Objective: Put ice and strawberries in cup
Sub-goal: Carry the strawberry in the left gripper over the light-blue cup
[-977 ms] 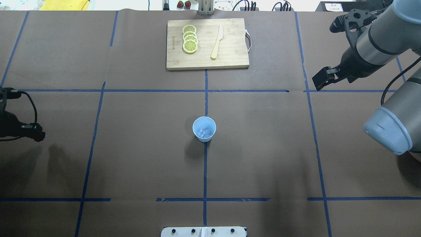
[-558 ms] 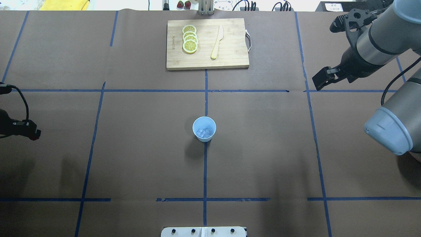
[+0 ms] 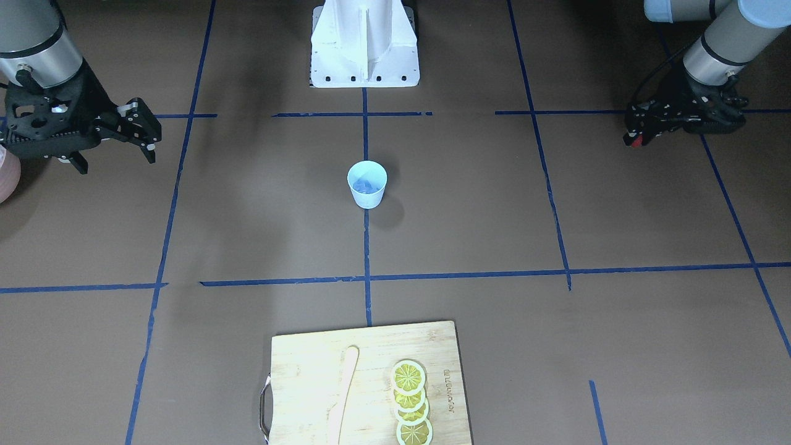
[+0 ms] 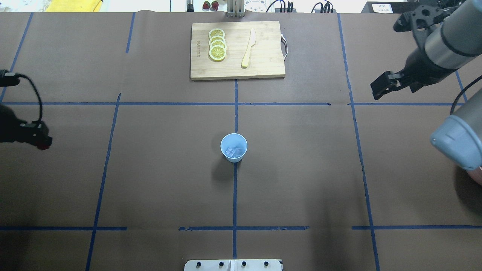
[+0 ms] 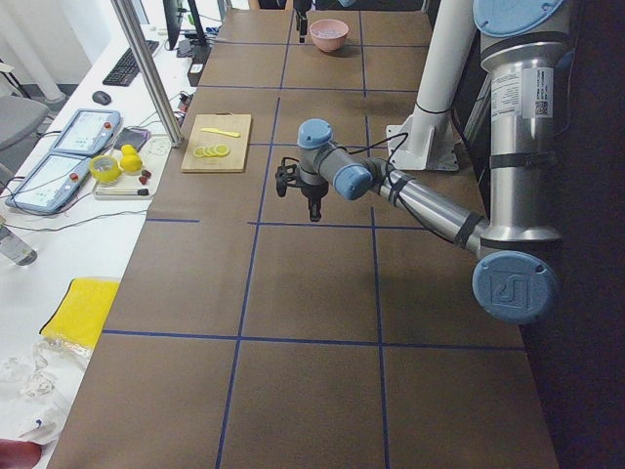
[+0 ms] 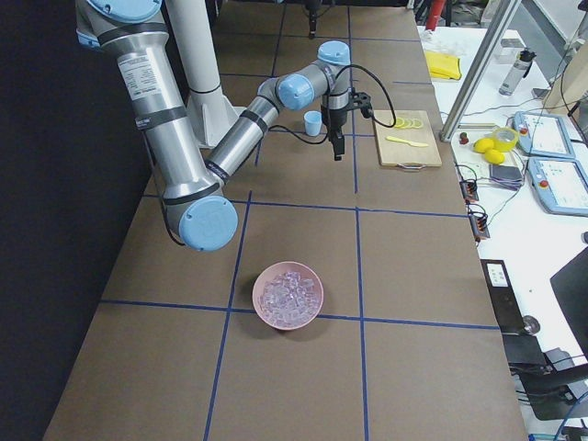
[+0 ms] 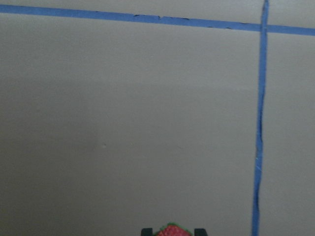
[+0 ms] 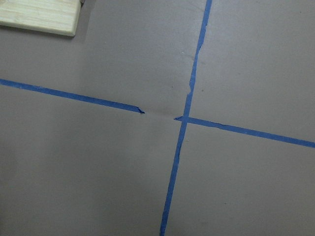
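The pale blue cup (image 4: 234,147) stands upright at the table's middle and also shows in the front view (image 3: 367,183). Clear ice cubes (image 4: 232,151) lie in its bottom. My left gripper (image 4: 42,142) hovers at the table's far left edge, well away from the cup. It is shut on a small red strawberry (image 7: 172,231), which also shows red at the fingertips in the front view (image 3: 629,141). My right gripper (image 3: 147,133) is open and empty, above the table far to the cup's right; it also shows in the overhead view (image 4: 380,89).
A wooden cutting board (image 4: 263,56) with lemon slices (image 4: 217,44) and a pale knife (image 4: 248,49) lies at the far side. A pink bowl of ice (image 6: 288,295) sits at the table's right end. Two strawberries (image 4: 210,5) lie beyond the far edge.
My left gripper with the strawberry rose higher above the left edge. My right gripper moved right and slightly away from the cup. The cup has not moved.
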{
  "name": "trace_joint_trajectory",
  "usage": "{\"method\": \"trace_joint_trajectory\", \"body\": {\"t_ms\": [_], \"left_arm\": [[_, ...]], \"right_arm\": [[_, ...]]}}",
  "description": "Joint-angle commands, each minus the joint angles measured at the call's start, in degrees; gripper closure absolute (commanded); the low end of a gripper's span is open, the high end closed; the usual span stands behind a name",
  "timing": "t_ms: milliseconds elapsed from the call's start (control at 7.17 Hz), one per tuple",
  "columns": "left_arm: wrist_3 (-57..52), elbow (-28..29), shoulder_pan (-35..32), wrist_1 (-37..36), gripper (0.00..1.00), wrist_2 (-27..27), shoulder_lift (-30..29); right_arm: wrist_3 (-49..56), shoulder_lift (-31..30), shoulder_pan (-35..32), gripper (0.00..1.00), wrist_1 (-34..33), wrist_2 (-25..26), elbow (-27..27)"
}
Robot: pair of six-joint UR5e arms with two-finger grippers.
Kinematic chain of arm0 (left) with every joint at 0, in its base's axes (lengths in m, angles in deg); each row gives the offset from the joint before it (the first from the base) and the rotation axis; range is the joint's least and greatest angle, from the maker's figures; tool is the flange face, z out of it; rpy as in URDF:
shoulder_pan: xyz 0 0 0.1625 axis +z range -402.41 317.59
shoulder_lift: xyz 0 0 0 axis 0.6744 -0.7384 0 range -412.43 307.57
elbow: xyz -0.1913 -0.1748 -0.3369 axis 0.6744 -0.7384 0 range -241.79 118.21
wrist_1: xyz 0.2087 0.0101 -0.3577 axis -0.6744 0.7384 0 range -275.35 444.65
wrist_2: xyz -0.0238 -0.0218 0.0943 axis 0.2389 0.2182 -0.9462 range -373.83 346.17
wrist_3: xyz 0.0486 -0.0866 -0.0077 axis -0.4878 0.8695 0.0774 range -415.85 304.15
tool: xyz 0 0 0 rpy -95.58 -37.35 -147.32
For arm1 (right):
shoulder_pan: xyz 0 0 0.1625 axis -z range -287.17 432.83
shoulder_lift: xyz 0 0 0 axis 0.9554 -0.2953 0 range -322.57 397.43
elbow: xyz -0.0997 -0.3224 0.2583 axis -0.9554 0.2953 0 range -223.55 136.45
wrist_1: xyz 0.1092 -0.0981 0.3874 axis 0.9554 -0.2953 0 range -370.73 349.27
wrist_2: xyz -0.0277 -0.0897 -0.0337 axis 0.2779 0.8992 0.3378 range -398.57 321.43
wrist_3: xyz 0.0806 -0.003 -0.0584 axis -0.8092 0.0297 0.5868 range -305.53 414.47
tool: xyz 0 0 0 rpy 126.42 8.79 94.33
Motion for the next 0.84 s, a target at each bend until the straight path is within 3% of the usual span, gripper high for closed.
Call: {"method": "trace_joint_trajectory", "body": {"t_ms": [0, 419, 698], "left_arm": [[0.84, -0.60, 1.72, -11.34, 0.99, -0.58, -11.54], [13.19, 2.02, 11.29, -15.24, 1.00, -4.43, -24.03], [20.68, 8.24, 17.35, -15.42, 0.99, -9.08, -33.43]], "right_arm": [[1.97, -4.78, -3.16, 0.00, 5.00, -2.25, 0.27], [1.80, -13.57, -5.18, 0.00, 15.98, -2.34, 0.88], [2.76, -14.57, -6.24, 0.00, 18.38, -2.60, 2.64]]}}
